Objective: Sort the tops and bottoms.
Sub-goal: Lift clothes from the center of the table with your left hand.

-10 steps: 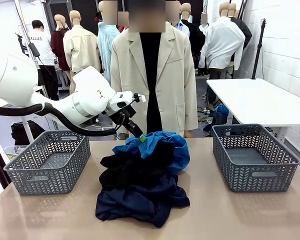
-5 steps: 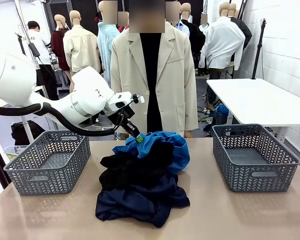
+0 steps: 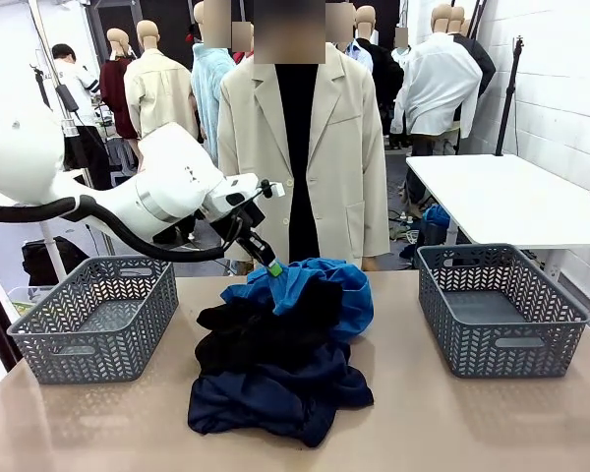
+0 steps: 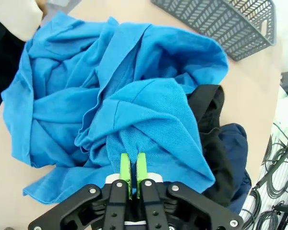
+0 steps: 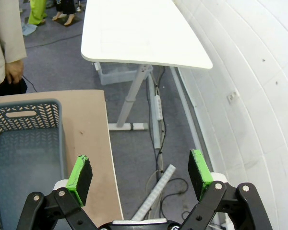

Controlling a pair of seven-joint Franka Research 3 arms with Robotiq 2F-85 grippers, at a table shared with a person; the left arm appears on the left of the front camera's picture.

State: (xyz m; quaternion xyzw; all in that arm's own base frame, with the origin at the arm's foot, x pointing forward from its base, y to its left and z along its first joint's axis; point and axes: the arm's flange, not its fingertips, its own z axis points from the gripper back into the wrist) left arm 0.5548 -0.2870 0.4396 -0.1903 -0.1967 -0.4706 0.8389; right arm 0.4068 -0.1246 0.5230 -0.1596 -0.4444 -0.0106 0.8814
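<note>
A heap of garments lies mid-table: a bright blue one on top at the back, a black one in the middle, a dark navy one in front. My left gripper is shut on a fold of the bright blue garment, its green pads pinching the cloth at the heap's back left. The black garment and the navy garment lie beside it. My right gripper hangs open past the table's right edge, nothing between its fingers.
A grey lattice basket stands at the left and another at the right, also seen as the basket under my right wrist. A person in a beige coat stands at the far side. A white table is behind right.
My left gripper has closed on the blue cloth and lifted slightly, drawing up a fold. The right arm has not moved.
</note>
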